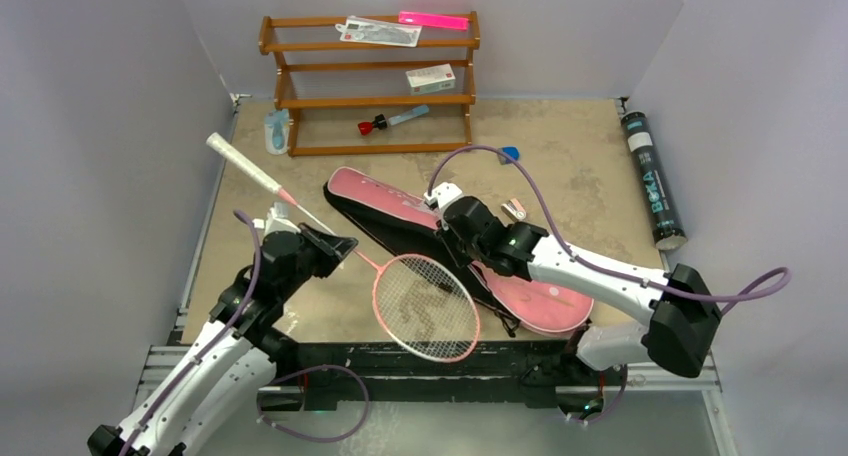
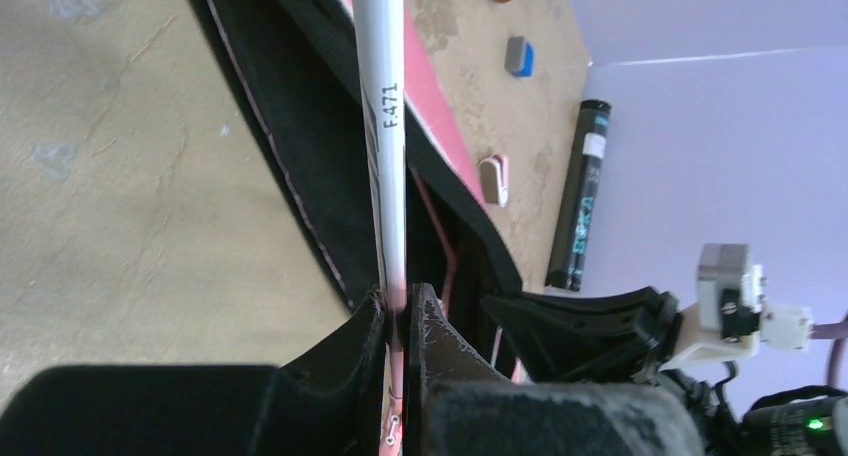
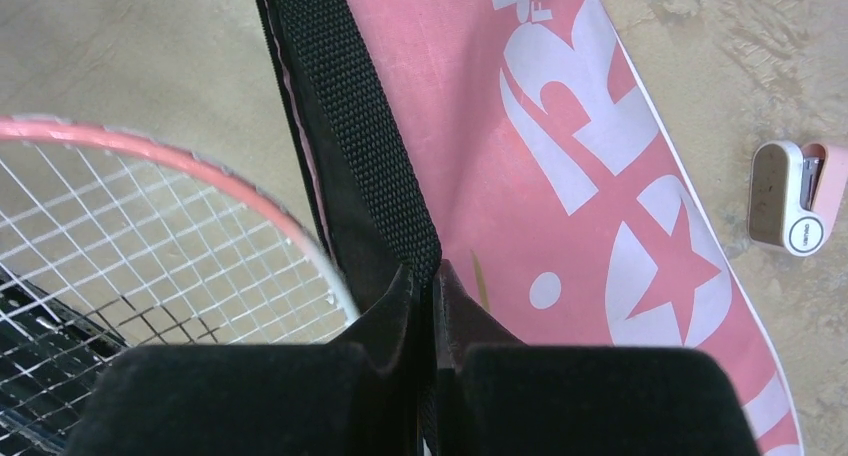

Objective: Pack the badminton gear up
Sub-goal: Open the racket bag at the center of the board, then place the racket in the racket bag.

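Overhead view: my left claw (image 1: 338, 246), at lower left, is pinching the thin shaft of a pink-framed racket (image 1: 425, 306). Its head is showing at lower centre, just beside the pink SPORT bag (image 1: 385, 191), which is lying across the desk (image 1: 560, 166). My right claw (image 3: 432, 276) is pressing together on the bag's black webbed edge. I am judging three risks: the shaft twisting in so narrow a pinch, the frame catching on the bag's lip, or the edge slipping free and the mouth closing.
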Robot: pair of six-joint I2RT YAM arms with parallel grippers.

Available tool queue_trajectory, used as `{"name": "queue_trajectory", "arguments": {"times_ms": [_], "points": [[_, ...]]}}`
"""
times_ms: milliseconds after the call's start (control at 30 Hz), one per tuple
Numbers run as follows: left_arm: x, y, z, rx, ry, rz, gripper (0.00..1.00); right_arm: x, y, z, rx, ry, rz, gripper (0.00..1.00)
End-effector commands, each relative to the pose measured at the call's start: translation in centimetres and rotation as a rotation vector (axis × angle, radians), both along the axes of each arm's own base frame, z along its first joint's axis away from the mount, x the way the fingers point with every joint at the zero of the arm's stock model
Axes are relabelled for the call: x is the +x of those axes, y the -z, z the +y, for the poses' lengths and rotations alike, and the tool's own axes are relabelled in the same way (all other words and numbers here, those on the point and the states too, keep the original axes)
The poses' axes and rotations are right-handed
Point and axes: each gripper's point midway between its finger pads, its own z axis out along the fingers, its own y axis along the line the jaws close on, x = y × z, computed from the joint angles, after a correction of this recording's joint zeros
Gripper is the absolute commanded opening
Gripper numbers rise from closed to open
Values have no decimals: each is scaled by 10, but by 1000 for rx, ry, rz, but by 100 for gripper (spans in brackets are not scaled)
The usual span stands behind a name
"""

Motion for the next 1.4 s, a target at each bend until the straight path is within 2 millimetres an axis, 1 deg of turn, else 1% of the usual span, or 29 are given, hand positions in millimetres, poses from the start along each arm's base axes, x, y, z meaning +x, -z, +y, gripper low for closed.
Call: {"name": "queue_trajectory", "arguments": {"times_ms": [0,67,133,200,233,300,333,433,533,600,667,833,933,1033,1233,1367], "points": [[20,-65,-2,-105,-7,-147,0,6,-18,0,94,43,-22,0],[27,-71,-2,-107,34,-167,0,8,-19,-5,109,67,-20,0],[37,-62,2,-152,77,-135,0,13,-23,-11,130,100,-18,0],[45,-56,10,-282,141,-133,0,19,-26,-16,153,126,-17,0],[47,-58,14,-373,160,-138,0,22,-29,-17,167,138,-17,0],[49,-52,26,-434,157,-157,0,29,-36,-16,203,146,-18,0],[50,-50,29,-427,147,-159,0,32,-39,-15,218,151,-18,0],[52,-56,32,-393,137,-164,0,40,-54,-5,255,140,-27,0],[51,-60,33,-379,127,-170,0,47,-63,5,277,128,-32,0],[51,-55,33,-374,122,-150,0,51,-66,10,285,126,-33,0],[50,-45,33,-368,120,-119,0,54,-67,13,286,130,-32,0],[46,-24,38,-332,80,-62,0,61,-69,13,280,153,-44,0],[46,-12,44,-297,34,-32,0,59,-71,14,293,141,-47,0],[49,-5,45,-309,22,-11,0,56,-73,17,316,119,-49,0],[59,-7,47,-320,7,-31,0,52,-73,19,320,89,-42,0],[62,1,48,-341,-5,-10,0,49,-74,20,335,75,-40,0]]}}
